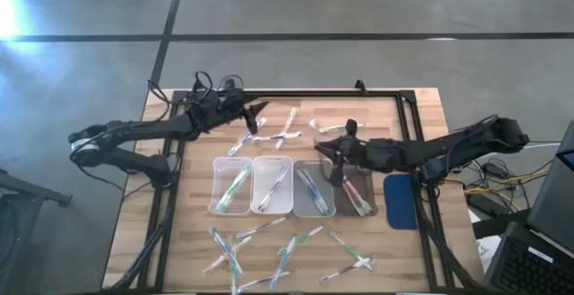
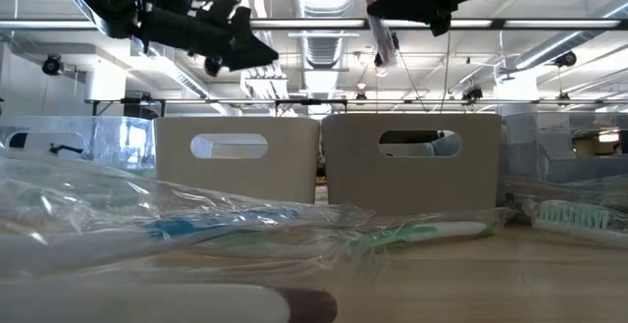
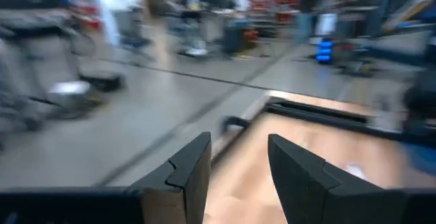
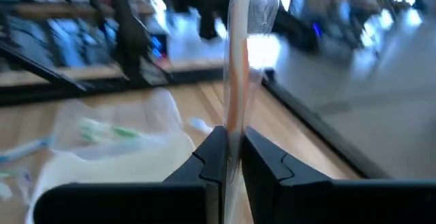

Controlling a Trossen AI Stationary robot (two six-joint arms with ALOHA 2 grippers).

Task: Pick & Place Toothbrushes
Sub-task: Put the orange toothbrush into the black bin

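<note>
- Right gripper [image 4: 232, 152]: fingers pinched together on a wrapped toothbrush with an orange-red handle in clear film [image 4: 238, 60]; it stands up out of the fingers, lifted off the table.
- From above, the right gripper [image 1: 339, 154] hangs over the right end of the tray row, above the dark-tinted rectangular plastic tray [image 1: 357, 192], which already has toothbrushes lying in it.
- From table height the held toothbrush [image 2: 378, 28] shows high up, hanging tilted under the dark arm.
- Left gripper [image 3: 238, 166]: fingers apart, nothing between them; bare wood under it.
- From above, the left gripper [image 1: 257, 111] is over the table's far-left part, just beside the loose far cluster of wrapped toothbrushes [image 1: 269, 135].
- Three clear rectangular plastic trays [image 1: 231, 186] sit touching in a row, left of the dark tray, each with toothbrushes inside: green accents in the left, blue in the third.
- Near pile of scattered wrapped toothbrushes [image 1: 287, 250] lies along the table's near edge, well apart from both grippers.
- Blue flat pad [image 1: 401, 200] lies just right of the dark tray.
- Wooden table top [image 1: 421, 116] has a black frame along its far edge.
</note>
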